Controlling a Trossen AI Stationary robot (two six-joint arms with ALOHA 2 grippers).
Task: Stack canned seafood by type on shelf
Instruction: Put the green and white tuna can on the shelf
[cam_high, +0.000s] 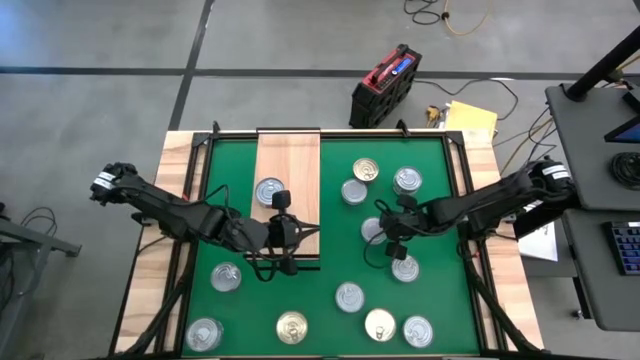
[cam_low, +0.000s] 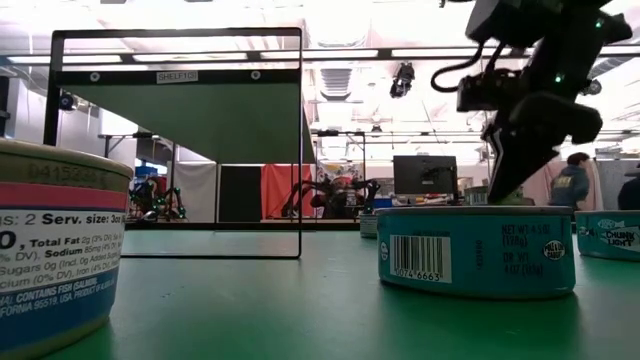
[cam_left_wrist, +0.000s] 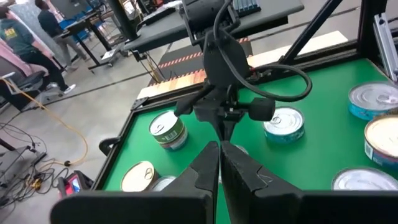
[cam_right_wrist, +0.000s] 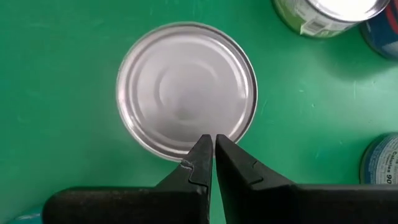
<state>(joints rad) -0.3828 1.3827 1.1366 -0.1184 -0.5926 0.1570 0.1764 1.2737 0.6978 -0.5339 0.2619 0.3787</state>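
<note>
Two grippers, both with jaws pressed fully together and nothing between them. Right gripper (cam_right_wrist: 209, 144) poised directly above one silver-lidded tin (cam_right_wrist: 186, 90) on the green mat (cam_right_wrist: 56, 74), closed tips over the tin's near rim, whether touching cannot be told. Just beyond those jaws, more tins (cam_right_wrist: 323, 15) at the side, apart from the first. Left gripper (cam_left_wrist: 219, 163) also shut and empty, hanging at the near end of the wooden shelf (cam_high: 289, 160). Past its closed tips, the right arm's wrist, and around it several tins on the mat: one with green label (cam_left_wrist: 168, 129), one with blue label (cam_left_wrist: 284, 122). Only one tin (cam_high: 269, 191) resting on the shelf, just beside the left jaws, on the far side of them. All other tins spread on the mat, well apart from the shelf: some (cam_high: 365, 171) farther than the right jaws, some (cam_high: 292, 326) along the near edge, gold-toned lids among these.
</note>
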